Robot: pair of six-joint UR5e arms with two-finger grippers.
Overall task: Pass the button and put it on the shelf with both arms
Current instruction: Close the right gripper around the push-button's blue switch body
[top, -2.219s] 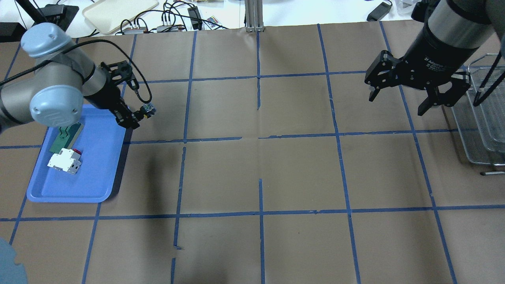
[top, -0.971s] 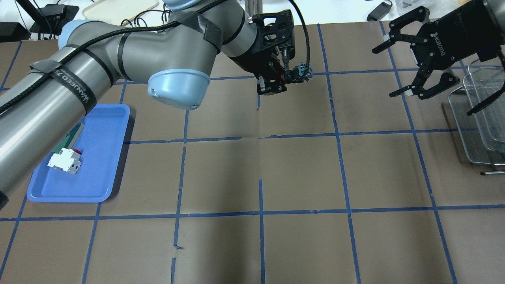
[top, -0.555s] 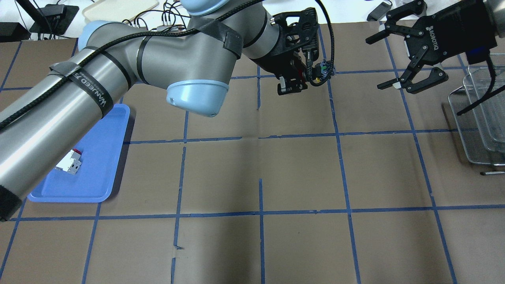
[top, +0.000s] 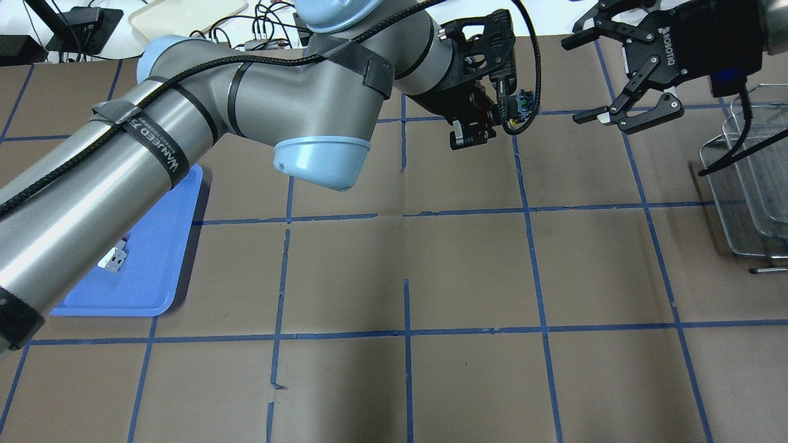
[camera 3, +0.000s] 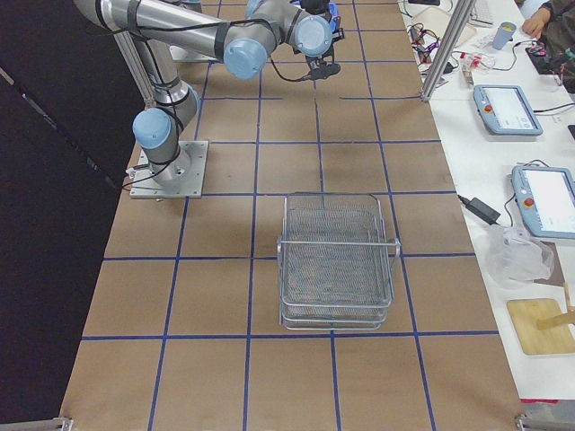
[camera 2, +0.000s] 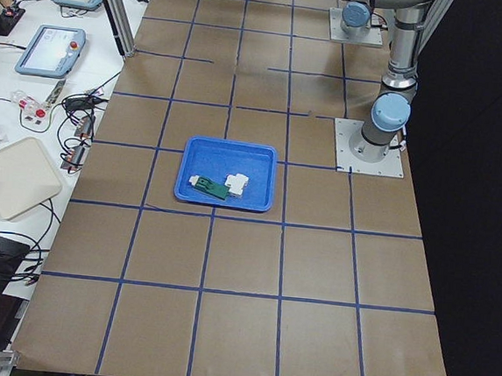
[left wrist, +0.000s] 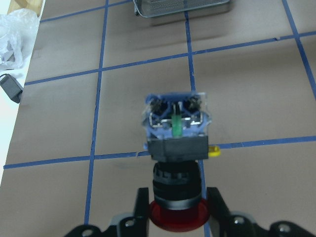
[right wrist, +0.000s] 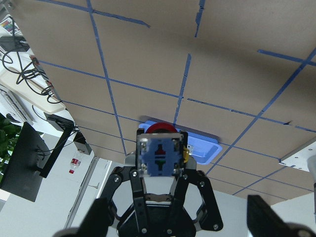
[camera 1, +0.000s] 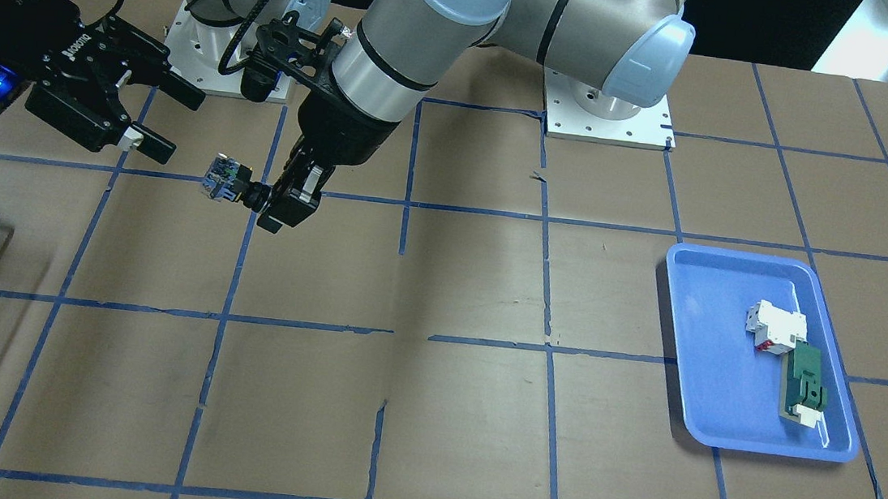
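My left gripper (top: 486,123) is shut on the button (top: 522,104), held by its red cap in the air over the back middle of the table. The blue-green terminal block points toward my right gripper (top: 575,80), which is open, empty and a short gap away. The front-facing view shows the button (camera 1: 221,177), the left gripper (camera 1: 273,200) and the open right gripper (camera 1: 159,116). The left wrist view shows the button (left wrist: 175,133) between the fingers (left wrist: 140,202). The right wrist view faces the button (right wrist: 160,157). The shelf (top: 748,178) stands at the right edge.
A blue tray (camera 1: 716,390) at the robot's left holds a white breaker (camera 1: 775,326) and a flat green-and-white part (camera 1: 804,386). My left arm (top: 184,141) stretches across the table's left half. The shelf also shows in the right exterior view (camera 3: 337,260). Cables lie beyond the back edge.
My left arm carried the button from beside the blue tray to the right, past the table's middle. My right gripper rose, turned to face it and stayed open.
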